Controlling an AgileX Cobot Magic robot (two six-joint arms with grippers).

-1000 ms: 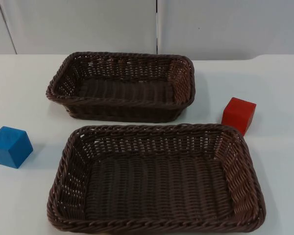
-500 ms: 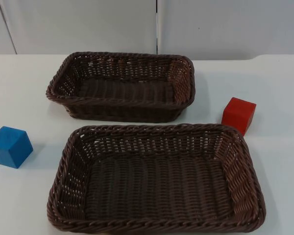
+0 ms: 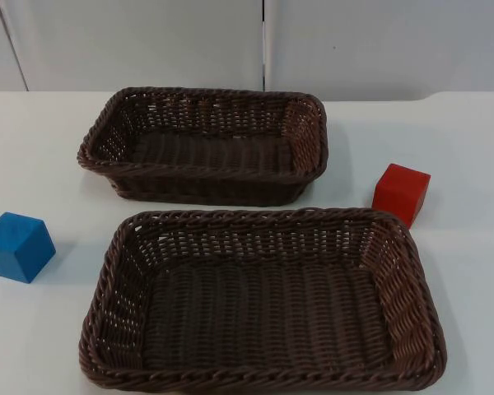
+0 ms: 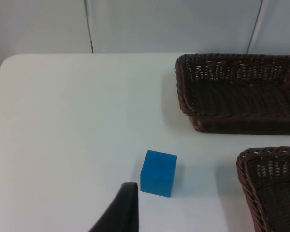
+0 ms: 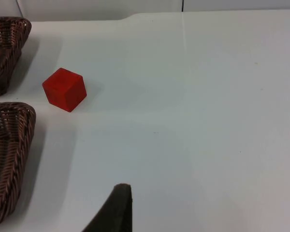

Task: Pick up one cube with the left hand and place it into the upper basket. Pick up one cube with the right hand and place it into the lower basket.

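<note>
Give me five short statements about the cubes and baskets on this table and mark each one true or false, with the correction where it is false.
1. The blue cube sits on the table, outside both baskets. True.
2. The red cube lies inside the lower basket. False: it stands on the table beside that basket's far right corner.
3. Both baskets hold nothing. True: the upper basket and the lower one show only bare weave.
4. The two cubes touch each other. False: they are on opposite sides of the baskets.
5. The blue cube is gripped by the left arm. False: in the left wrist view it stands free on the table.
</note>
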